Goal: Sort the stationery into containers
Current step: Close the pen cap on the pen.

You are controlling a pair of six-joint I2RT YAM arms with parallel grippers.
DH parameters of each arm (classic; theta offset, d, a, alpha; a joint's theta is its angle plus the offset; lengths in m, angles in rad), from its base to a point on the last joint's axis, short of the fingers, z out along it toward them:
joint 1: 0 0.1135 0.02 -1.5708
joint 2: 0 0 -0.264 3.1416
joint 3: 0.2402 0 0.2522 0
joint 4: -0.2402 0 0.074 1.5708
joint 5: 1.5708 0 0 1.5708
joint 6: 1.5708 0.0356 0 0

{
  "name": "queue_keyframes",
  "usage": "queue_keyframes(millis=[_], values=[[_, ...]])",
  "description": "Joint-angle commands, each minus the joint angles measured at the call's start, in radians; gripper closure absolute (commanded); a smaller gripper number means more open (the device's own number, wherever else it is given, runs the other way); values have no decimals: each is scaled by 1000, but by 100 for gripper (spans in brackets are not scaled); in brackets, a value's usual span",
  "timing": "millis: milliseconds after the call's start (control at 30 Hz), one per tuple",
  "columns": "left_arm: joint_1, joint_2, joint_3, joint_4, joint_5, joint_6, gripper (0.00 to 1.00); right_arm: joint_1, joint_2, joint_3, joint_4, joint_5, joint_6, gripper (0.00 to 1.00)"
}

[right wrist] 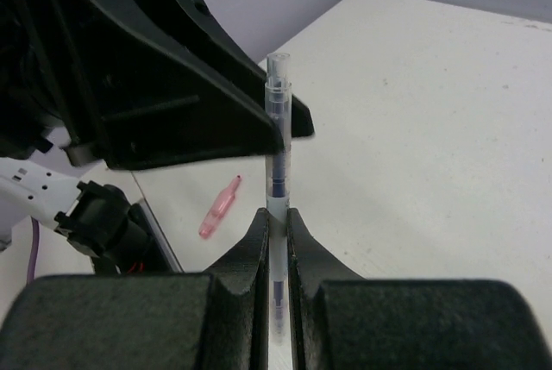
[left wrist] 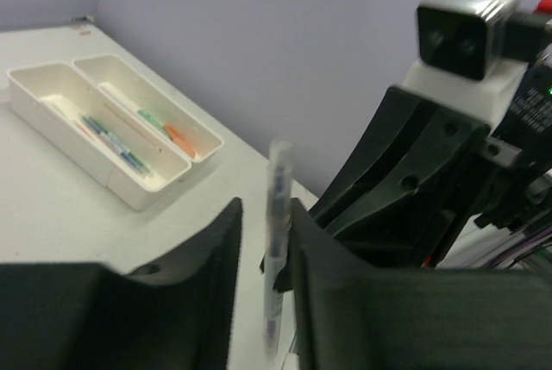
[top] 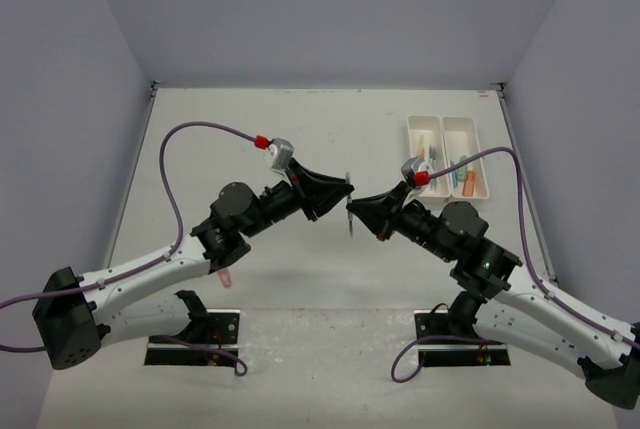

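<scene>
A thin clear pen with a blue core (top: 348, 211) stands upright between the two grippers at the table's middle. My right gripper (top: 354, 213) is shut on the pen's lower half (right wrist: 276, 154), with both pads pressed on it (right wrist: 276, 215). My left gripper (top: 346, 190) is open around the same pen (left wrist: 276, 232); the pen lies against one finger with a gap to the other (left wrist: 266, 215). Two white trays (top: 411, 139) (top: 484, 161) sit side by side at the back right, holding several coloured pens and markers. They also show in the left wrist view (left wrist: 52, 124) (left wrist: 116, 68).
A pink marker (top: 224, 277) lies on the table near the left arm's base and shows in the right wrist view (right wrist: 220, 208). Purple cables loop from both wrists. Walls close the table on three sides.
</scene>
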Motion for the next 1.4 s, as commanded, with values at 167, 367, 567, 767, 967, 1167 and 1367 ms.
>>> queue_keyframes(millis=[167,367,567,767,967,1167,1367], values=[[-2,-19,18,-74,-22,25,100,5,37,67,149,-115,-26,100],[-2,-79,3,-19,35,29,100,4,45,45,158,-184,-28,95],[-2,-112,8,53,132,26,100,5,112,50,161,-302,-12,78],[-2,-83,33,19,149,44,84,4,98,61,155,-290,-15,100],[-2,-87,71,-88,43,97,20,4,88,56,104,-260,-39,100],[-1,-103,108,-123,26,124,27,5,79,38,102,-247,-28,100],[-2,-107,129,-134,69,136,38,5,79,53,76,-249,-47,100]])
